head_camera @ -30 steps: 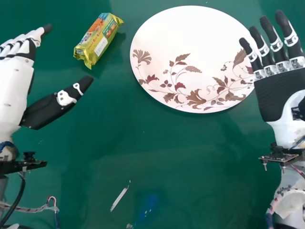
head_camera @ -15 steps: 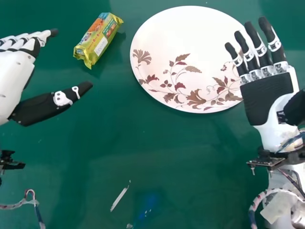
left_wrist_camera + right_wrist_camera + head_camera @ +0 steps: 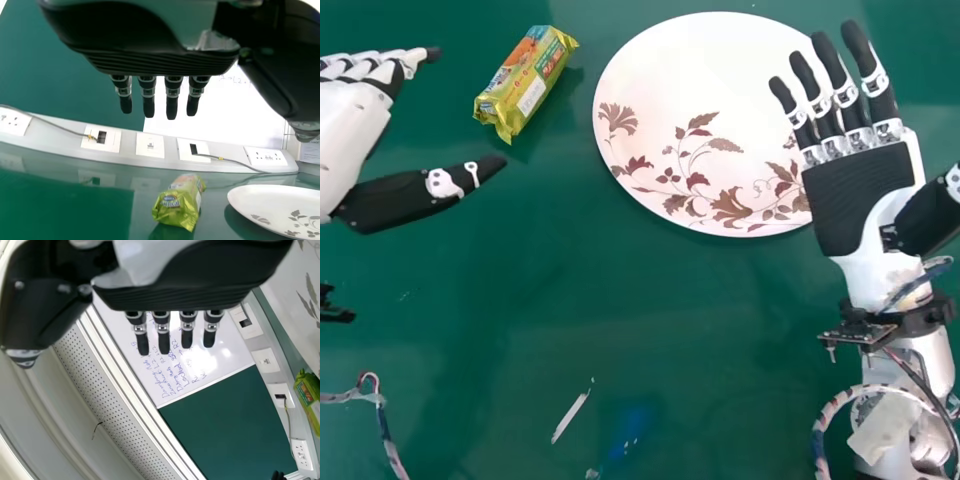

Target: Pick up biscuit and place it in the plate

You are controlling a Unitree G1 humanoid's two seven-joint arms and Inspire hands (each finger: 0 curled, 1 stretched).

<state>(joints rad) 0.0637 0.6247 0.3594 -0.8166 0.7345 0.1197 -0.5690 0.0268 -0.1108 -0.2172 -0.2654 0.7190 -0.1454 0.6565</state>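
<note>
Reaching for the biscuit [image 3: 526, 84], left of the plate [image 3: 690, 80], seems in hand. The left hand [image 3: 348, 135], straight-fingered and empty, should approach and grasp it; the right hand [image 3: 858, 195] is also empty, fingers extended.

Left hand [image 3: 350, 130], right hand [image 3: 860, 215]: white shells, black fingers [image 3: 832, 68] with pale metallic bands, black thumbs [image 3: 400, 203]. Right palm [image 3: 850, 190] black, ribbed. Right wrist: dark bracket [image 3: 917, 318], striped cable [image 3: 831, 408].

1. My fingers [image 3: 836, 72] are black with white bands.
2. The biscuit packet [image 3: 527, 82] is yellow-green and orange.
3. The white plate [image 3: 690, 70] has brown and reddish flowers and leaves.
4. The counter [image 3: 620, 300] is green.
</note>
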